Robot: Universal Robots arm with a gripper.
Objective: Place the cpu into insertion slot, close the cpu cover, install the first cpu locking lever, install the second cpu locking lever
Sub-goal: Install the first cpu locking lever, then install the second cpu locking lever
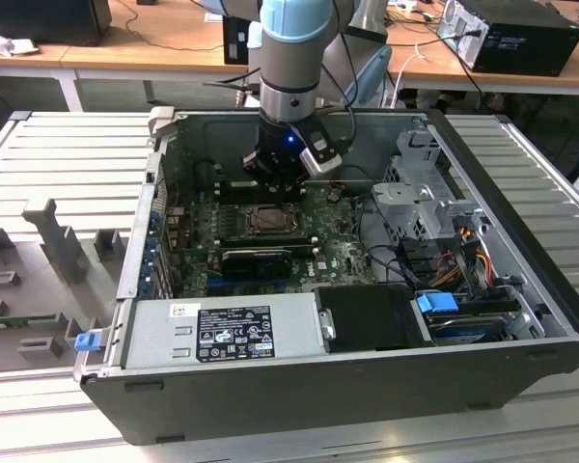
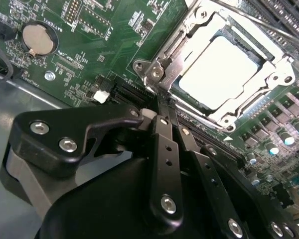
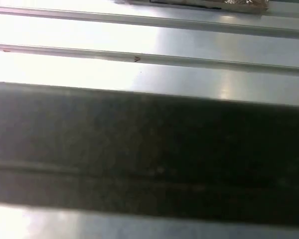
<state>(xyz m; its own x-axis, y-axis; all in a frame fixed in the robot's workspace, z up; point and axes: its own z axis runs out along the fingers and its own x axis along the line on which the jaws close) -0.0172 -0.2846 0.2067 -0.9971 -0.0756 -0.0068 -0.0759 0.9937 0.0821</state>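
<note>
one coin battery lies beside the tool.

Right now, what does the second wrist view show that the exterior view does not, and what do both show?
Second wrist view alone: the cpu seated in the insertion slot with the cpu cover closed over its edges, a round coin battery on the board, and the gripper with fingers together at the socket corner.

Exterior view alone: the whole computer case, its power supply, the drive cage and the arm reaching down.

Both: the green motherboard and the socket.
</note>
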